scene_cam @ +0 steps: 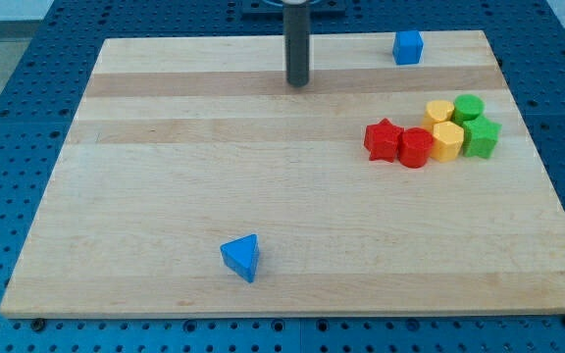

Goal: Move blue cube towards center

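Note:
The blue cube point(408, 46) sits near the top edge of the wooden board point(165, 157), at the view's upper right. My tip point(297, 83) is the lower end of a dark rod coming down from the view's top. It rests on the board to the left of the blue cube and slightly lower, well apart from it. It touches no block.
A cluster lies at the view's right: a red star point(383, 139), a red cylinder point(415, 148), a yellow heart-shaped block, a yellow hexagonal block point(447, 141), a green cylinder point(470, 107) and a green star point(481, 137). A blue triangular block point(241, 257) lies near the bottom.

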Robot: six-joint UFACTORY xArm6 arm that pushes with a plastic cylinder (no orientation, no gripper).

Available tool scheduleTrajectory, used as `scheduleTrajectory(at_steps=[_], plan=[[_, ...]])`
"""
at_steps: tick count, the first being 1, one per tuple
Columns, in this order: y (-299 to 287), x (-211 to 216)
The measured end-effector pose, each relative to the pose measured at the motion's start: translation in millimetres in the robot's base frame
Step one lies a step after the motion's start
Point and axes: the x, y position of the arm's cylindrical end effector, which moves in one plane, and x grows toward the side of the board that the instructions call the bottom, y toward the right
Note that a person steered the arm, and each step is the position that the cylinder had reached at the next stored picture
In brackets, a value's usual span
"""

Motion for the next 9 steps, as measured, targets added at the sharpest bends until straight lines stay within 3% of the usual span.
scheduleTrajectory(at_steps=[2,5,8,9], plan=[[76,-80],[175,-79],[173,-16],[155,-14]])
